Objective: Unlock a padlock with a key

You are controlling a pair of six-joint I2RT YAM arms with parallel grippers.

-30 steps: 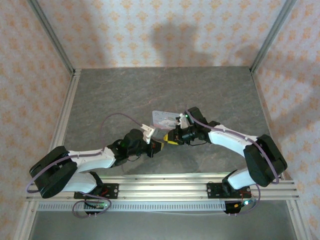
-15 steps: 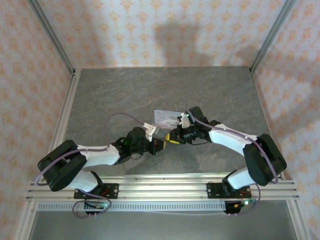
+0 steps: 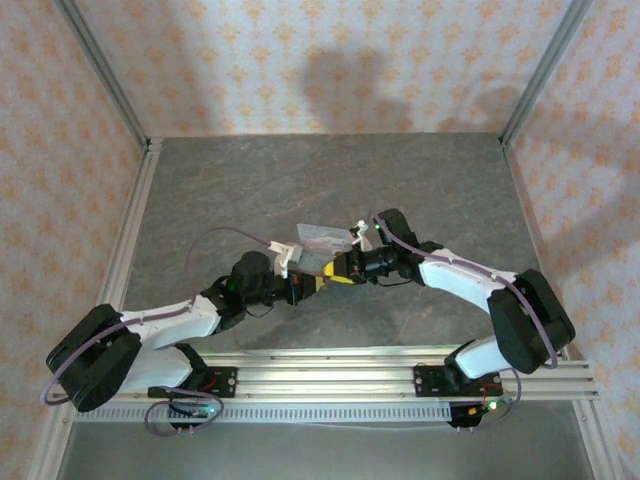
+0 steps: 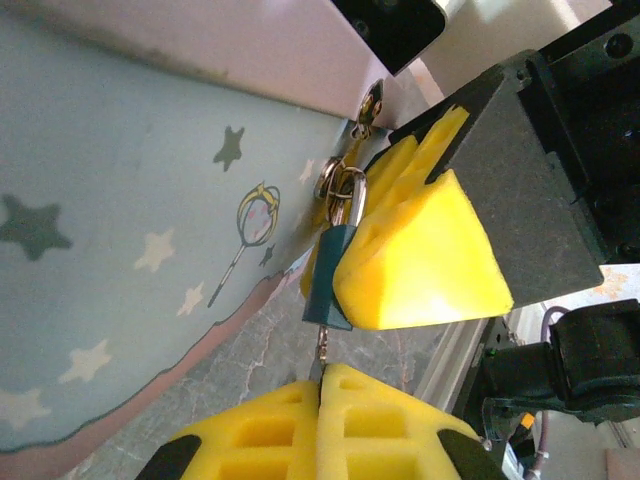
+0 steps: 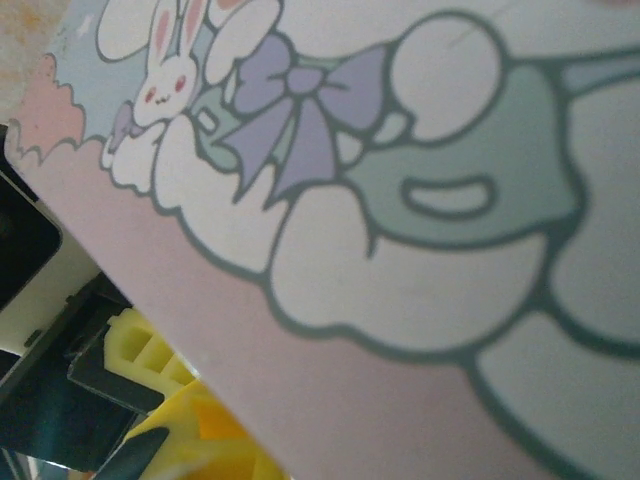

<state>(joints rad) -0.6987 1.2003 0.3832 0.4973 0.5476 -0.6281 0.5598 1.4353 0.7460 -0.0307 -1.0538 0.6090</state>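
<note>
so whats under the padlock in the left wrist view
A thin key meets the padlock's bottom end and runs down into the shut left claw. Its head is covered by the yellow pads, and the keyhole is hidden too.

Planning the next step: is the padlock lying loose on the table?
No, the padlock hangs by its metal loop from the clasp on the edge of the tin.
</note>
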